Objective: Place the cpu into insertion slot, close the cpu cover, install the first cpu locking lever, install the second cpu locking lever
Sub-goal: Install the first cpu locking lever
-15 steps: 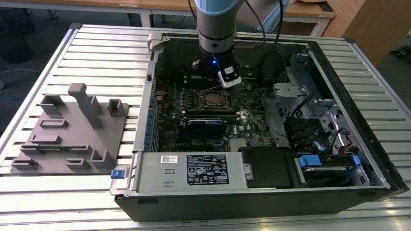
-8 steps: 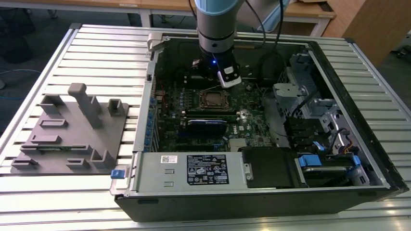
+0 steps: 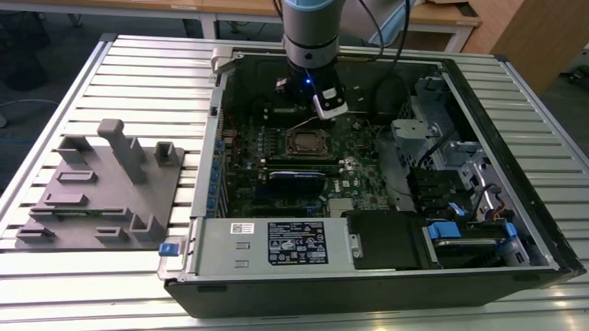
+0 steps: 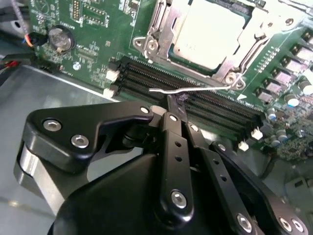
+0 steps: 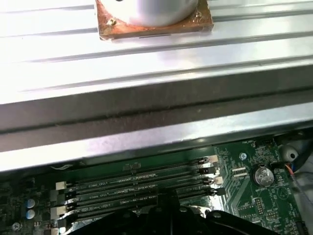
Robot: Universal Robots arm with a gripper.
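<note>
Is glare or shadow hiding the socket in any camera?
Second wrist view: cpu brightly lit, edges plain. First wrist view: strong glare washes out the ribbed table. Exterior view: case interior dim, yet the insertion slot stands out.

Open from above over the insertion slot. Hemmed in by the drive cage on the exterior view's right and the power supply box along the near side. Just past the pincer, barred by a thin wire lever raised across the memory slots.
</note>
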